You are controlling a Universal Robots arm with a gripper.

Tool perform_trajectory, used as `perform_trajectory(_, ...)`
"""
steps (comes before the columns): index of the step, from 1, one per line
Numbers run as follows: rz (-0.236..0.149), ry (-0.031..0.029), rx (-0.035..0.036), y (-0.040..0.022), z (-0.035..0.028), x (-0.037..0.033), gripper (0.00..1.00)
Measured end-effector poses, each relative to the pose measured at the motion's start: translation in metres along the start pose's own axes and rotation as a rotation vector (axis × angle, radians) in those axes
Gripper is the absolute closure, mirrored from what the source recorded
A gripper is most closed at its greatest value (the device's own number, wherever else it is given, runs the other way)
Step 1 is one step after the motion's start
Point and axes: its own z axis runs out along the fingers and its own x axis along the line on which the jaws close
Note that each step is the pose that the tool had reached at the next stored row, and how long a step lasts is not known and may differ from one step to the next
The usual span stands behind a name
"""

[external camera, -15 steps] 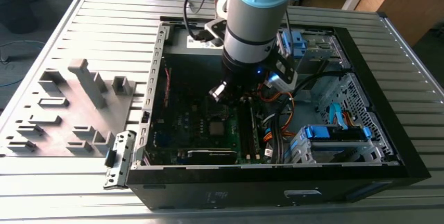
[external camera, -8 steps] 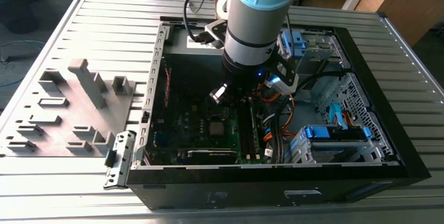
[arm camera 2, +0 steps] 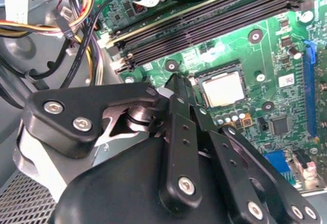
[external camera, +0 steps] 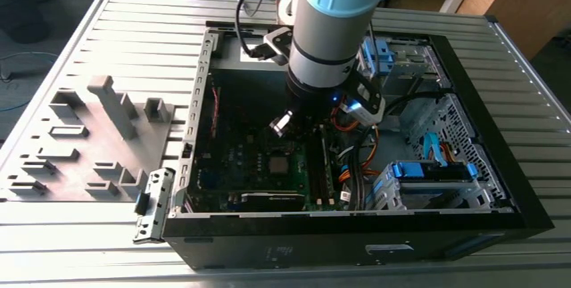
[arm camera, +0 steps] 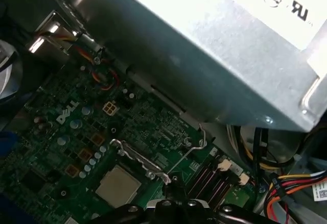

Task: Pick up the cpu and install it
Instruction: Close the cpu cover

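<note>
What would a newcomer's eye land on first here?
The arm reaches down into an open computer case on the slatted table. In the second wrist view the gripper hangs over the motherboard, just beside the cpu, which lies in its socket, silver top bare. A big grey power supply box looms in the first wrist view.

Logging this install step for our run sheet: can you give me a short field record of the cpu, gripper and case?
cpu: lying flat in its place on the motherboard, silver top up
gripper: shut, holding nothing, close beside the cpu
arm: reaching down into the case
case: open, lying on the slatted table
</note>
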Motion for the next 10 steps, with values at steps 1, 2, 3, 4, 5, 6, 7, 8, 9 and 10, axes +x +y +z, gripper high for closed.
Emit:
perform_trajectory(1, 0.000, 0.0001, 0.0000, -0.0006, -0.0001, 0.0005, 0.89)
perform_trajectory(2, -0.001, 0.0001, 0.0000, -0.0013, -0.0001, 0.0009, 0.89)
perform_trajectory(3, -0.001, 0.0001, 0.0000, -0.0019, -0.0002, 0.0014, 0.89)
perform_trajectory(4, -0.001, 0.0001, 0.0000, -0.0026, -0.0003, 0.0018, 0.89)
perform_trajectory(5, -0.002, 0.0001, -0.0001, -0.0033, -0.0003, 0.0023, 0.89)
perform_trajectory(6, -0.002, 0.0002, -0.0001, -0.0042, -0.0004, 0.0029, 0.89)
perform_trajectory(7, -0.002, 0.0001, -0.0001, -0.0051, -0.0005, 0.0035, 0.89)
perform_trajectory(8, -0.002, 0.0001, -0.0001, -0.0060, -0.0006, 0.0039, 0.89)
perform_trajectory(9, -0.002, 0.0001, -0.0001, -0.0070, -0.0006, 0.0041, 0.89)
perform_trajectory(10, -0.003, 0.0002, -0.0002, -0.0080, -0.0007, 0.0044, 0.89)
